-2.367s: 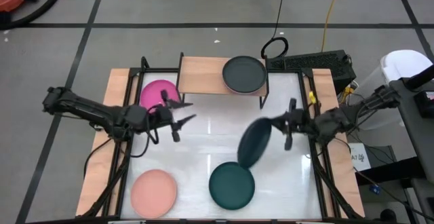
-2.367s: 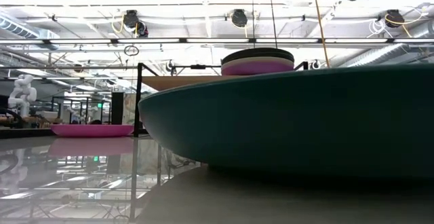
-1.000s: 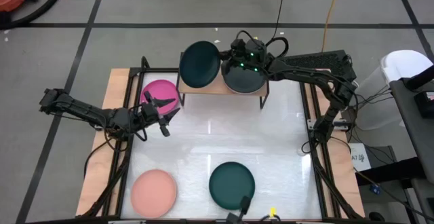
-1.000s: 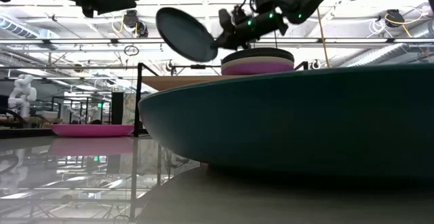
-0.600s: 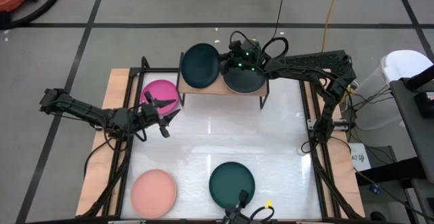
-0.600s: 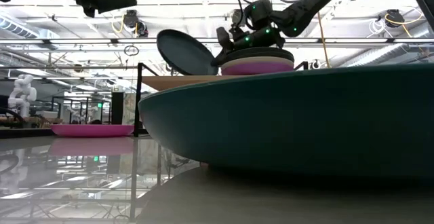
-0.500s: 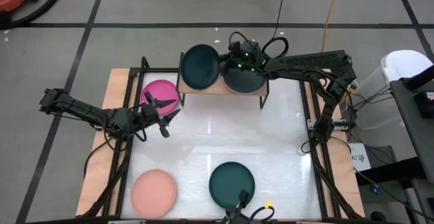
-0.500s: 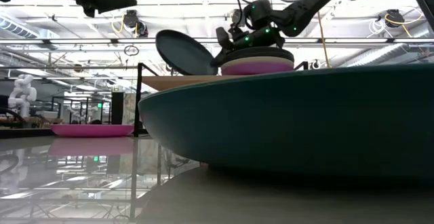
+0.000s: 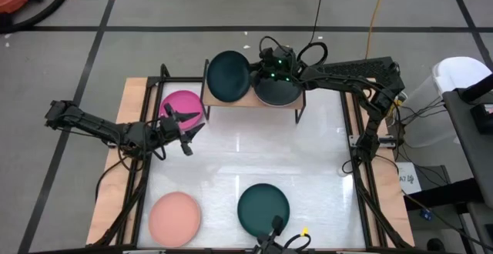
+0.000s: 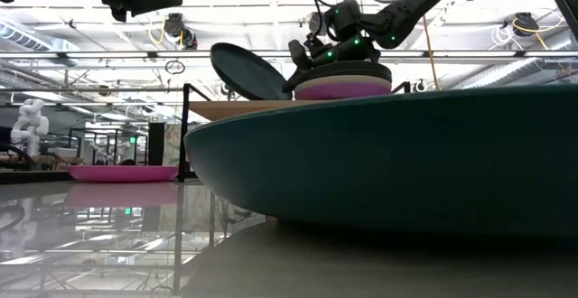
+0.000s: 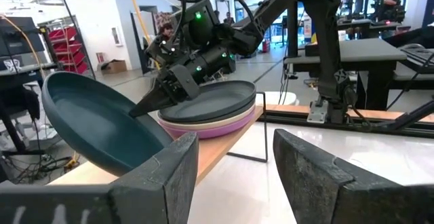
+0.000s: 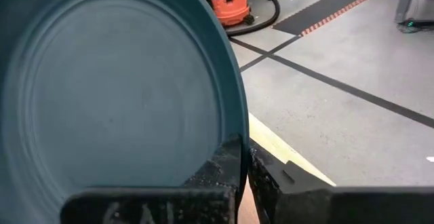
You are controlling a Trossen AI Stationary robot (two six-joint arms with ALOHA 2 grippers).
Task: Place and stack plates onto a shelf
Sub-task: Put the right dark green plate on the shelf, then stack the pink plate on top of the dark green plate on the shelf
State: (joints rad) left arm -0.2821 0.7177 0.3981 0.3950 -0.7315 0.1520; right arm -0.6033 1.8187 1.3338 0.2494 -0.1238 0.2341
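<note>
My right gripper is shut on a dark teal plate and holds it tilted over the left half of the light-wood shelf. A stack of plates with a charcoal one on top sits on the shelf's right half. The low view shows beige and purple plates under the charcoal one. My left gripper hovers open over the table, beside a magenta plate that lies flat there. A salmon plate and a second teal plate lie near the front edge. My right gripper pinches the teal plate's rim between its two fingers, on the side nearest the stack. The fingers come level from the table's right. The plate slants, its far-left edge high. Whether its low edge touches the shelf board, I cannot tell.
The shelf stands on thin black legs at the table's far edge. The white table top between the shelf and the two front plates is bare. Cables and a power strip lie past the far right corner.
My right gripper has swept across the table and down over the shelf's left half, still shut on the teal plate, which now hangs lower and closer to the board with a gentler slant. My left arm has drawn back a little to the left.
</note>
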